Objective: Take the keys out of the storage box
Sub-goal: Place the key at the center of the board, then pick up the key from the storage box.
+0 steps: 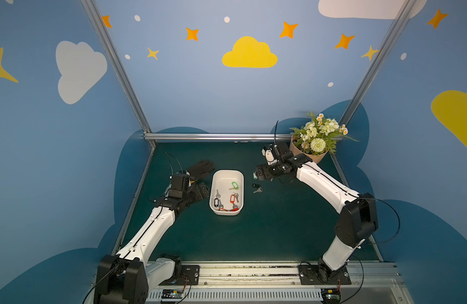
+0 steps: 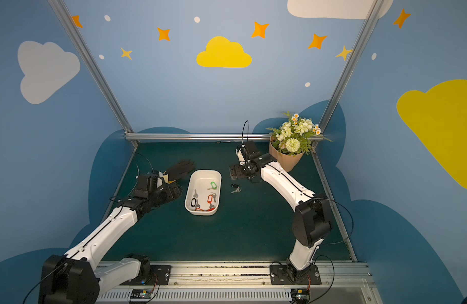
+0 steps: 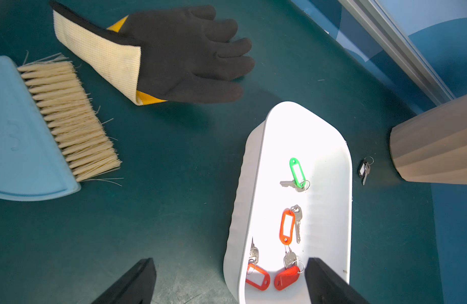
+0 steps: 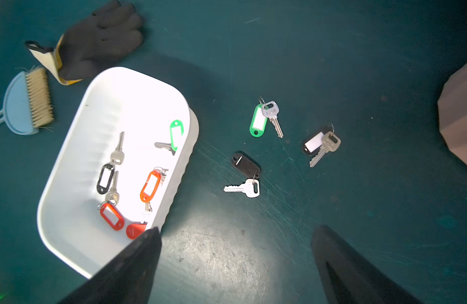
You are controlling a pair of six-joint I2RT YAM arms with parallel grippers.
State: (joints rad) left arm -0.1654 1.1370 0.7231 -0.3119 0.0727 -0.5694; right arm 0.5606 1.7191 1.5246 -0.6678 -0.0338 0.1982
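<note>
"What's on the left of your bench [image 1: 266, 237]?"

"A blue brush [image 3: 24, 136] with pale bristles. It lies just beside the cuff of a black glove [image 1: 202, 168], and the glove is at ten o'clock from the box [image 1: 226, 172]."

"And your left claw?"

"My left claw [image 3: 229, 260] hangs at nine o'clock of the box. Its fingers are spread wide with nothing between them."

"Where are the keys?"

"Five keys [image 1: 232, 198] lie inside the white box. One has a green tag [image 4: 176, 134], one an orange tag [image 4: 150, 185], one a black tag [image 4: 105, 179], and two have red tags [image 4: 111, 216]. Three others lie loose on the bench at three o'clock from the box, near its wall but apart from it. They are a green-tagged key [image 4: 258, 121] and two black-tagged keys [image 4: 245, 165]."

"Your right claw?"

"My right claw [image 4: 237, 228] is at two o'clock of the box, just beyond the loose keys. It is spread wide and empty. Farther out at two o'clock stands a ribbed peach pot [image 2: 286, 162] of flowers."
</note>
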